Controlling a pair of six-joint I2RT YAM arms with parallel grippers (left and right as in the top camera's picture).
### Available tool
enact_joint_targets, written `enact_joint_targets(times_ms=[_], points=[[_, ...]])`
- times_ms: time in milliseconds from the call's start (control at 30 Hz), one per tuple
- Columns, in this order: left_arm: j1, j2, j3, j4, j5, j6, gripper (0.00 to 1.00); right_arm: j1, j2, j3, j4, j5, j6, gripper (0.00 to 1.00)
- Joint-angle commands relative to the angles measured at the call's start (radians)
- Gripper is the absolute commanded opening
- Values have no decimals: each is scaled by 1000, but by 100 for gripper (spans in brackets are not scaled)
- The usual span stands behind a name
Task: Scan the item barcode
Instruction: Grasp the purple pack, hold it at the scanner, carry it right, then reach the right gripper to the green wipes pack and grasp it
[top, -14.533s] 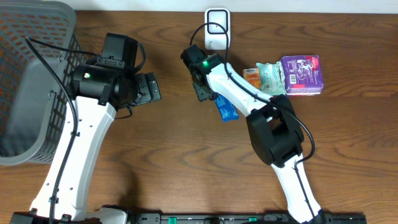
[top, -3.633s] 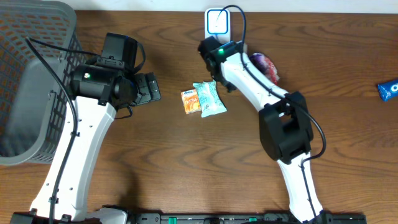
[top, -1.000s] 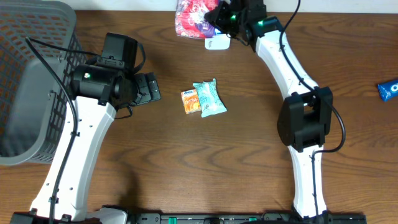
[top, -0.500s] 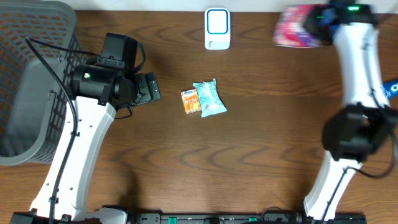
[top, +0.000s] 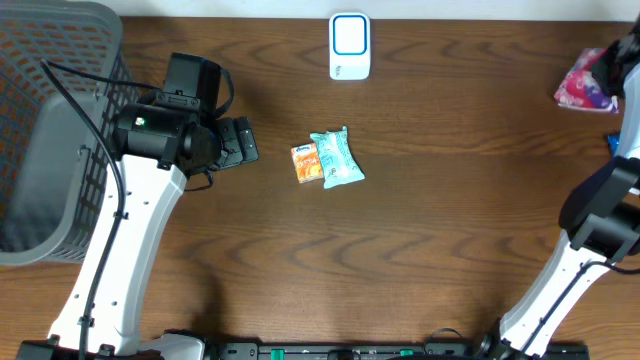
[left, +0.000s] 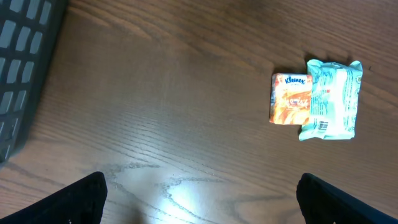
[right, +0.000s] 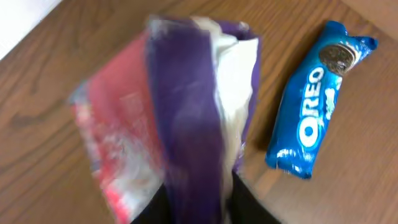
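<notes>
A purple and pink packet is at the table's far right edge, at my right gripper. In the right wrist view the packet is smeared by motion between the closed fingers of my right gripper, while the table beside it stays sharp. The white barcode scanner stands at the back middle, far from the packet. My left gripper hovers open and empty at the left; in its own wrist view, the left gripper is over bare wood.
A blue Oreo pack lies just right of the packet. An orange tissue pack and a teal snack packet lie together mid-table. A grey basket fills the far left.
My right arm swung the purple packet from the scanner across to the far right edge. Its jaws are still closed on the packet. The left arm has not moved.
</notes>
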Motion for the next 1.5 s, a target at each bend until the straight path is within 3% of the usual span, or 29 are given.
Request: enact_joint_targets(times_ms=[0,100,267,433,567,667,800,1033,1100,1267,1467], points=[[4,-2,8,-4,-20,6,98,-23,26,5,9,2,-6,63],[4,-2,8,-4,-21,6,98,-32,14,7,-1,17,-16,70],[4,-2,8,-4,-20,6,98,-31,-66,8,-60,-43,-32,71],[4,-2,8,-4,-20,6,98,-25,-145,8,-108,-425,-113,71],[4,-2,8,-4,-20,6,98,7,-158,6,-263,-787,-170,68],[4,-2,8,-4,-20,6,98,68,-146,-28,-369,-885,-275,67],[4,-2,8,-4,-20,6,98,221,-144,-180,-419,-885,-394,75],[4,-2,8,-4,-20,6,98,489,-144,-432,-249,-904,-379,77],[4,-2,8,-4,-20,6,98,557,-144,-496,-158,-903,-302,82],[4,-2,8,-4,-20,6,98,659,-144,-628,87,-903,-147,66],[4,-2,8,-4,-20,6,98,705,-143,-708,225,-895,-81,54]])
